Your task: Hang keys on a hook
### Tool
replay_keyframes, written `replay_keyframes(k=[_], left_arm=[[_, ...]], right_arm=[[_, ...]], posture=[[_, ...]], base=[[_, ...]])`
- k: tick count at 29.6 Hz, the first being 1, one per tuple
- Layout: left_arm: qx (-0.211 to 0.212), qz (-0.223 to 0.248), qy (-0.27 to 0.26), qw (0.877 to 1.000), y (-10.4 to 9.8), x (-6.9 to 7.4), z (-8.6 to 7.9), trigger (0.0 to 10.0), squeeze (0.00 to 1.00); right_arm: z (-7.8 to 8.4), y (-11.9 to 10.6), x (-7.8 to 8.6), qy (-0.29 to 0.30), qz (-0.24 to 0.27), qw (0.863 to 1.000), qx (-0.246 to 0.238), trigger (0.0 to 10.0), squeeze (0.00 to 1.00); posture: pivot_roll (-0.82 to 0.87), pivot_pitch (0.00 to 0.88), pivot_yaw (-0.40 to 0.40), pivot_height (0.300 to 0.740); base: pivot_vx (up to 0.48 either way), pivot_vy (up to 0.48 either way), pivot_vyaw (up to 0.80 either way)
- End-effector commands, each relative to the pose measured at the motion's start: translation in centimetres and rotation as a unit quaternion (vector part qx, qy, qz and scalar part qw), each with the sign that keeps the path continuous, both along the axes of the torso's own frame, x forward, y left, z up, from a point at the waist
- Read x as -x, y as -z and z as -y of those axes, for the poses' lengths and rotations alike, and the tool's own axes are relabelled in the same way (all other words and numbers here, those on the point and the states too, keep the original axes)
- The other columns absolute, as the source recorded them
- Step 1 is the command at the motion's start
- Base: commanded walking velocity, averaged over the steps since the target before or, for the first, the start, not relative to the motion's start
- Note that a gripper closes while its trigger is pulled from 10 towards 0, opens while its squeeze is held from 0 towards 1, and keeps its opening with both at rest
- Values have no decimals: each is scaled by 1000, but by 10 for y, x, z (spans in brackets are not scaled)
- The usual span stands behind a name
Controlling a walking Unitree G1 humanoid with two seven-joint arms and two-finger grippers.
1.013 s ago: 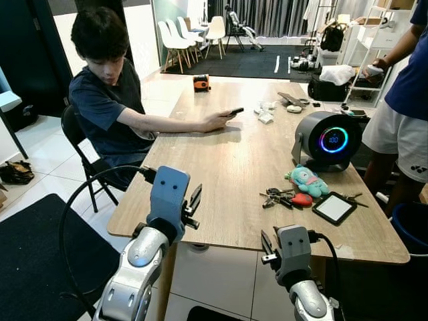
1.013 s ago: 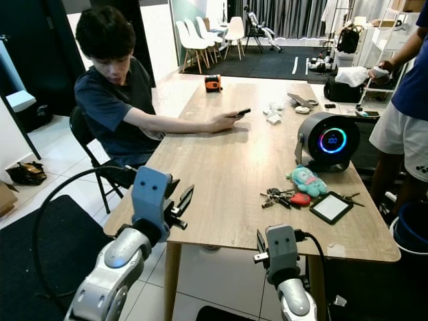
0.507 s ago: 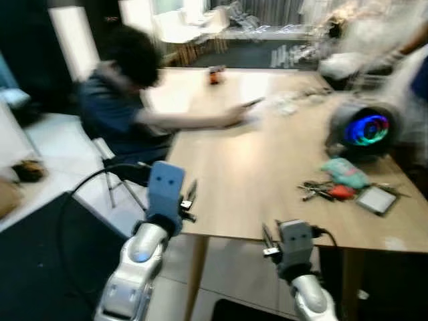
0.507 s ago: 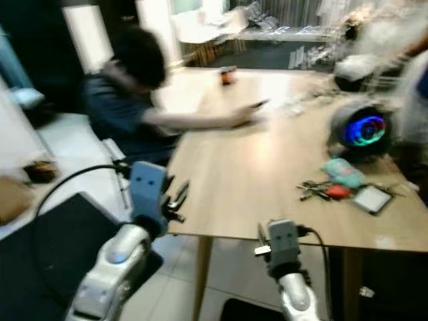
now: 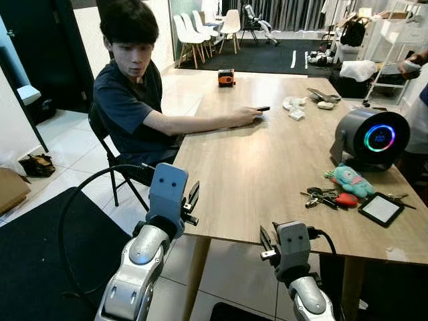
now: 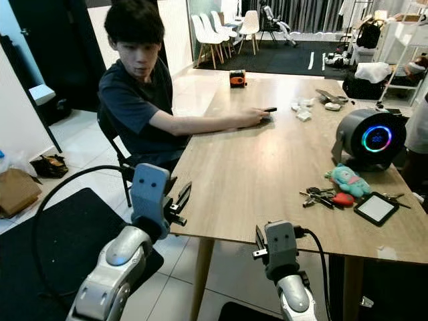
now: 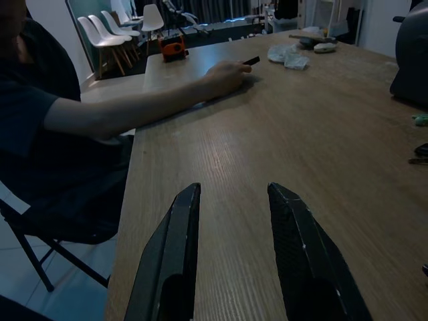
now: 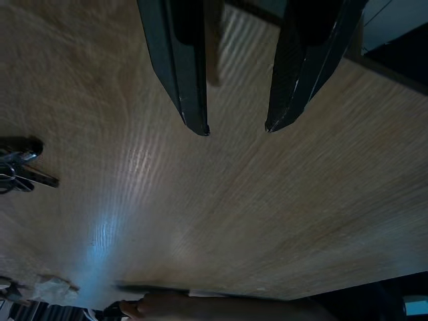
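Keys point(image 5: 323, 196) on table point(image 5: 254, 174) near speaker point(image 5: 372, 136), left gripper point(image 7: 231, 200) and right gripper point(image 8: 237, 127) fingers parted, empty.

Camera swung left then settled; blur gone. Seated person point(image 5: 130, 93) seems to face forward now. Keys point(image 5: 318, 196) not moved.

A: Where did the keys point(image 5: 319, 196) lie?

B: Flat on the wooden table point(image 5: 254, 167), toward its right side, well apart from both grippers.

A: Appearance?

B: A dark, splayed bunch of metal keys with a red tag point(image 5: 346, 199) touching its right end. A teal plush toy point(image 5: 349, 180) sat just behind, possibly attached; the view was too small to tell.

A: Neighbours?

B: A small black-framed tablet point(image 5: 381, 209) just to the right, a round speaker with a glowing ring point(image 5: 372, 137) further back.

A: Hung?

B: No. They rested loose on the tabletop.
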State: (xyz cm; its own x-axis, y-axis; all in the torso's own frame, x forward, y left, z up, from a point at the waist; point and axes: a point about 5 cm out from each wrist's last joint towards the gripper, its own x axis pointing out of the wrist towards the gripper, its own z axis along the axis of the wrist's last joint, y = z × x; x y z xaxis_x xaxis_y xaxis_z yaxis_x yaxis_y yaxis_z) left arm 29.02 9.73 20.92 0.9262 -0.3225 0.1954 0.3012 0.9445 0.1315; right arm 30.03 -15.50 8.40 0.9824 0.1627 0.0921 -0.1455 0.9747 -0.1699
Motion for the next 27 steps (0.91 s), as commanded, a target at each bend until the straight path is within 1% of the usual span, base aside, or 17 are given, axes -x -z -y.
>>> replay_keyframes(k=[1, 27], left_arm=[[-6, 5, -1, 1000, 1, -1, -1, 10000, 0], [-5, 11, -2, 1000, 0, -1, -2, 10000, 0]], right_arm=[[1, 7, 3, 1, -17, 1000, -1, 10000, 0], [0, 8, 3, 0, -18, 1000, -1, 10000, 0]], posture=[[71, 100, 41, 740], [75, 101, 42, 740]], base=[[0, 0, 0], [0, -420, 0]])
